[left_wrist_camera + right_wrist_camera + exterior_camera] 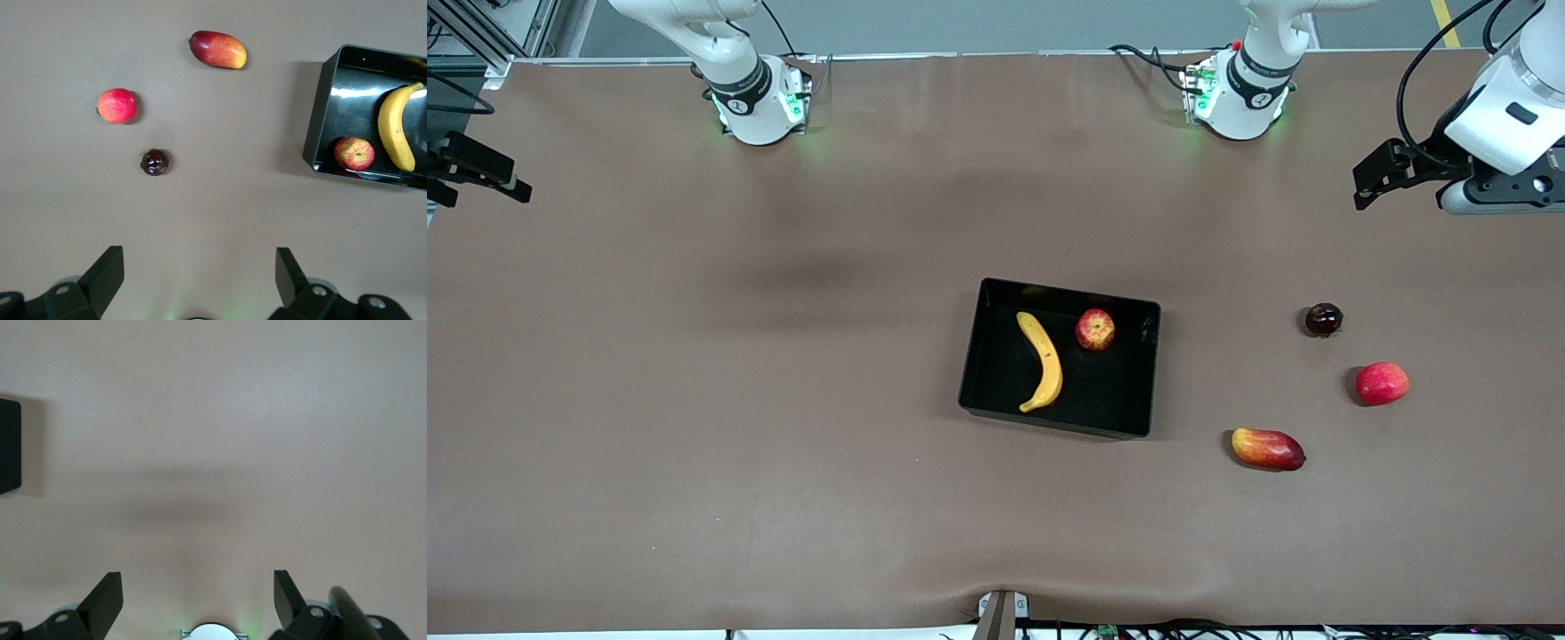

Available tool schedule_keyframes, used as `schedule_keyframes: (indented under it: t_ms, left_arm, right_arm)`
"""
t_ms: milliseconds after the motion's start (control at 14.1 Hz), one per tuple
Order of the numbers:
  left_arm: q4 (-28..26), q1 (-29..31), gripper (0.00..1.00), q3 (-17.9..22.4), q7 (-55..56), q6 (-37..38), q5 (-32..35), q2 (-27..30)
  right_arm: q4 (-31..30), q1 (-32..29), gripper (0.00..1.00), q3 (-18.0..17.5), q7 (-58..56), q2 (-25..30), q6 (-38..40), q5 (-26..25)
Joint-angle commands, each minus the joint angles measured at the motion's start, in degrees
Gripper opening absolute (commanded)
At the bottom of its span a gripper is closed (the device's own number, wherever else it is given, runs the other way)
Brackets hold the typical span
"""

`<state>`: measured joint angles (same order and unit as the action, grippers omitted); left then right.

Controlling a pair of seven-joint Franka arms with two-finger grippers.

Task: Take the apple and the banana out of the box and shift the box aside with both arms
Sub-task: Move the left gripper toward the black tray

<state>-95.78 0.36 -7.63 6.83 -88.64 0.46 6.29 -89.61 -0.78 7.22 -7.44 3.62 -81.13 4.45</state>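
The small red-and-yellow apple [1095,329] and long curved yellow banana [1041,361] lie side by side in the shallow glossy black plastic box [996,387] at mid-table, apparently untouched. My left gripper [200,280] hangs high over bare table near three loose fruits, my right gripper [199,600] likewise raised at its own end, both jaws wide, empty, waiting.

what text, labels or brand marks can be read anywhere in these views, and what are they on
None can be read.
Band on the right arm's base: a small white mark and lettering, too small to read.
Band on the left arm's base: the same kind of marking, also too small to read.
The box, banana, apple and the loose fruits carry no lettering or stickers.
Both wrist views show only open hand fingers, left hand, right hand, unmarked.
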Motion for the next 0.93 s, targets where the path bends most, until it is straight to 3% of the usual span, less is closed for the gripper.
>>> schedule_keyframes:
  t_ms: [0, 854]
  left_arm:
    - [1.39, 0.7, 1.0, -0.28, -0.5, -0.04, -0.11, -0.84]
    - [3.94, 0.26, 1.0, -0.54, 0.65, -0.04, -0.11, -3.65]
  right_arm:
    - [-1.09, -1.51, 1.0, -0.71, -0.65, 1.22, -0.17, 1.26]
    - [-1.09, -2.04, 1.0, -0.71, -0.65, 1.13, -0.17, 1.35]
